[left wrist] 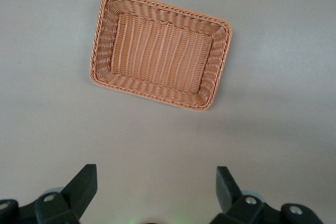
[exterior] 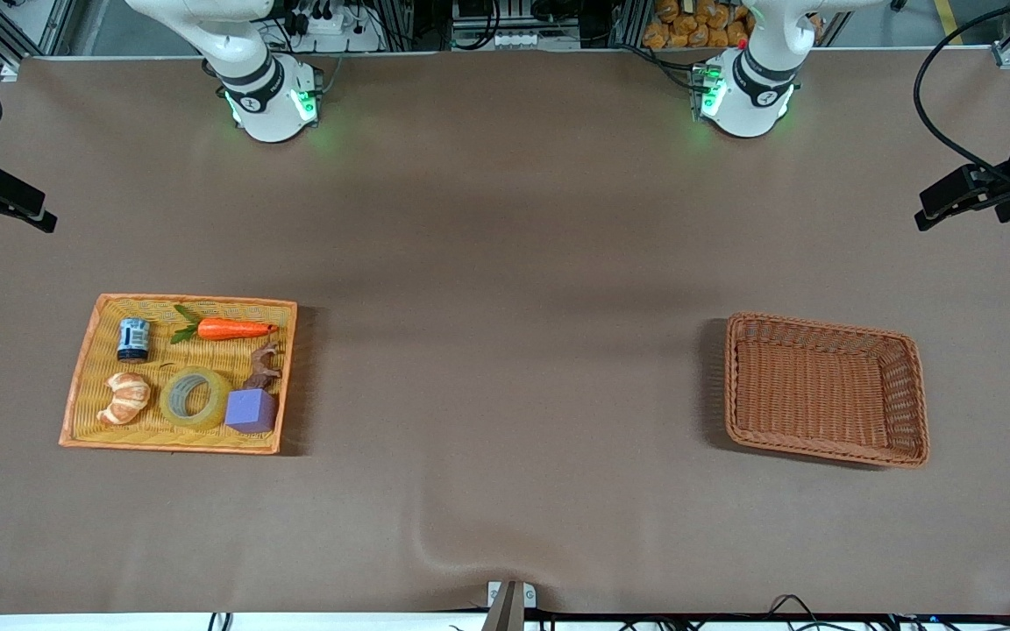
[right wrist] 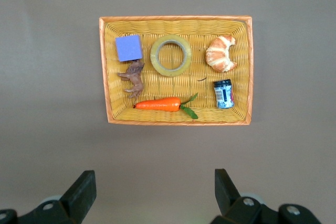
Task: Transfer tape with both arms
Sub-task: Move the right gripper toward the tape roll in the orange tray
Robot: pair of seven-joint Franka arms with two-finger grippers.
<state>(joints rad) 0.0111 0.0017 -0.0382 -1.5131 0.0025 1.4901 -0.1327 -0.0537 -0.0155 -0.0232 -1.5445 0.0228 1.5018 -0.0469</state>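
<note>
Both grippers are hanging high over the table with their fingers spread wide and nothing between them: your left gripper (left wrist: 152,195) is looking down over bare cloth near the brown wicker basket (exterior: 825,388), and your right gripper (right wrist: 152,195) is doing the same near the orange-rimmed tray (exterior: 84,368). Neither claw is touching anything, and in the front view you are seeing the two arm bases along the table's top edge and both grippers at the left and right edges of the picture. You are finding the tape (exterior: 195,397) lying flat in the tray, hole up, in the row nearer the front camera, sitting between the croissant (exterior: 125,397) and the purple cube (exterior: 251,410) (the cube is just beside the roll, on the side toward the left arm's end). From the right wrist view the tape (right wrist: 170,55) is showing as a yellowish ring with a pale inner core. A small brown toy animal (exterior: 264,366) is lying on its side just beside the cube, farther from the front camera than it. Farther still, a carrot (exterior: 233,329) with green leaves is lying lengthwise along the tray's edge, and a small blue-labelled jar (exterior: 133,339) is lying on its side beside it, toward the right arm's end. The basket is sitting well apart from the tray, toward the left arm's end of the brown table (exterior: 505,263), and is holding nothing.
</note>
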